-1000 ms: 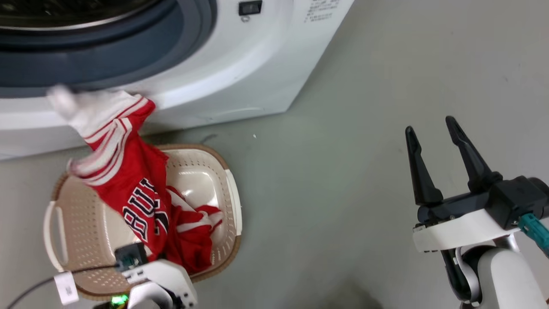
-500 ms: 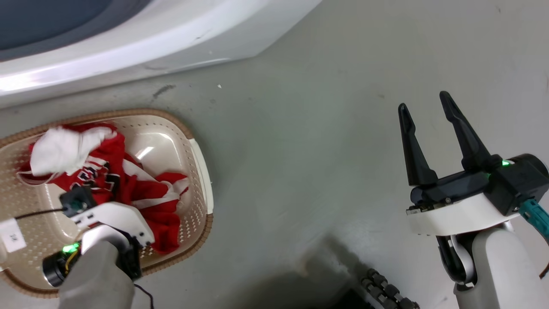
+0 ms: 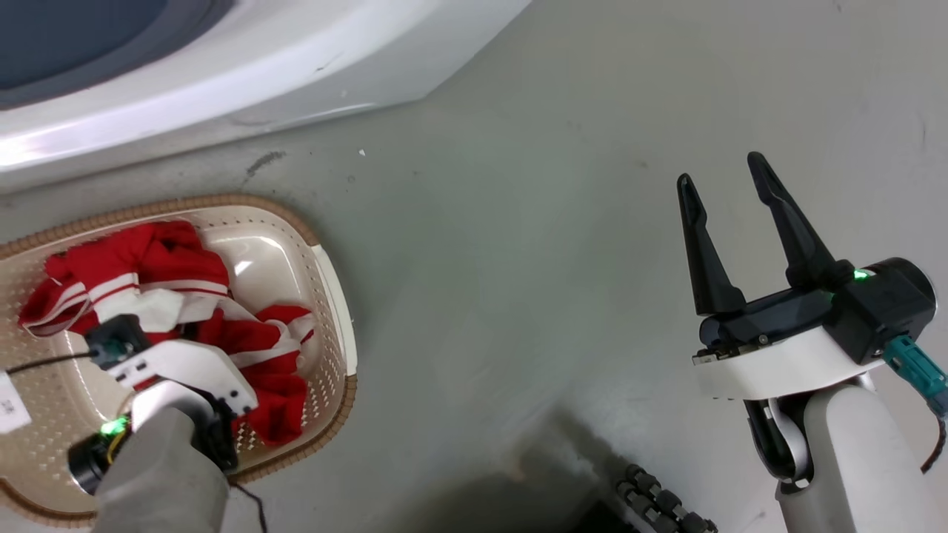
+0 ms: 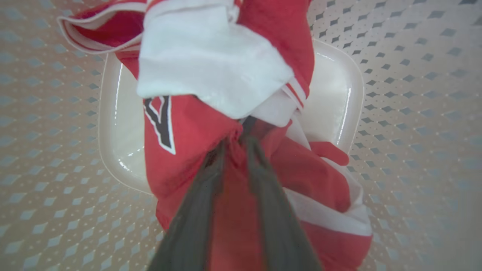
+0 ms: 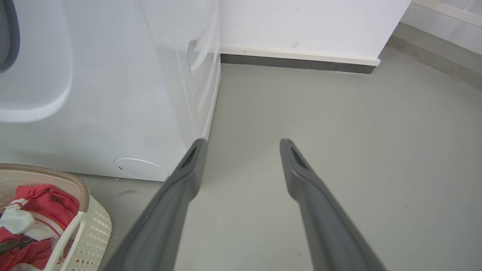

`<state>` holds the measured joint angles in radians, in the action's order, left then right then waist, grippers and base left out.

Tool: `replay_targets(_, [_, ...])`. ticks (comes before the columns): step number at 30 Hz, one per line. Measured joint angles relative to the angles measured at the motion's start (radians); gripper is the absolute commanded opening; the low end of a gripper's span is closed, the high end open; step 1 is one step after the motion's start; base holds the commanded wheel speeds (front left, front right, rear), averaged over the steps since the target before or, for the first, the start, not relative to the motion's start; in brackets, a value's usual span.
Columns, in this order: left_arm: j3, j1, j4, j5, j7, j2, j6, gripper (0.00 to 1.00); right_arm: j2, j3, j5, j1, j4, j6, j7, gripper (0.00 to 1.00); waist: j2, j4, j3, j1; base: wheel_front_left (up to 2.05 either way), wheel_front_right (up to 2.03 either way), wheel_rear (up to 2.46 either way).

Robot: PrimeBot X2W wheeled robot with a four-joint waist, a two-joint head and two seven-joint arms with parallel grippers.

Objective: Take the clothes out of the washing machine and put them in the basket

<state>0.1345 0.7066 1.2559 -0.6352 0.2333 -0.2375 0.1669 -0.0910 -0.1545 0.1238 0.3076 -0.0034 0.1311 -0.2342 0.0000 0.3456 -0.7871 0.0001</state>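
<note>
The cream basket [image 3: 329, 274] stands on the floor at the lower left, just in front of the white washing machine [image 3: 222, 66]. The red clothes [image 3: 148, 255] with white stripes lie bunched inside it. My left arm's wrist [image 3: 181, 366] hangs over the basket and hides its fingers in the head view. In the left wrist view my left gripper [image 4: 235, 139] is opening on a fold of the red clothes [image 4: 188, 131] above the basket's glossy bottom [image 4: 113, 124]. My right gripper [image 3: 722, 178] is open over bare floor, far right of the basket, holding nothing.
The right wrist view shows the washing machine's side [image 5: 113, 94], the basket [image 5: 84, 226] at lower left, and a white wall with a dark skirting [image 5: 301, 64] behind. Grey floor [image 3: 518, 259] stretches between the basket and my right arm. A black ribbed part [image 3: 659, 503] sits at the bottom edge.
The head camera has tilted down. The jersey, which hung from the washer's front over the basket, now lies bunched inside it, and my left arm has lowered with it. The right gripper stays open.
</note>
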Motion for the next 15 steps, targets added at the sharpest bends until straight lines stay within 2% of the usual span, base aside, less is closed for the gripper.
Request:
replay_targets(1, [-0.003, -0.027, 0.008, -0.008, 0.008, 0.023, -0.009, 1.0, 0.002, 0.001, -0.002, -0.001, 0.011, 0.0, -0.003, 1.0, 0.0, -0.005, 0.035, 0.0, 0.0, 0.0, 0.0])
replay_targets(8, [0.001, -0.127, -0.007, 0.0, 0.027, 0.07, -0.035, 1.0, 0.015, 0.016, -0.023, -0.035, 0.029, 0.0, 0.006, 1.0, 0.0, -0.024, 0.167, 0.0, 0.0, 0.0, 0.0])
replay_targets(15, [-0.027, -0.243, -0.197, 0.071, 0.03, 0.089, -0.035, 1.0, 0.024, 0.041, -0.058, -0.097, 0.008, 0.0, 0.048, 1.0, 0.0, -0.069, 0.32, -0.0001, 0.0, 0.0, 0.0])
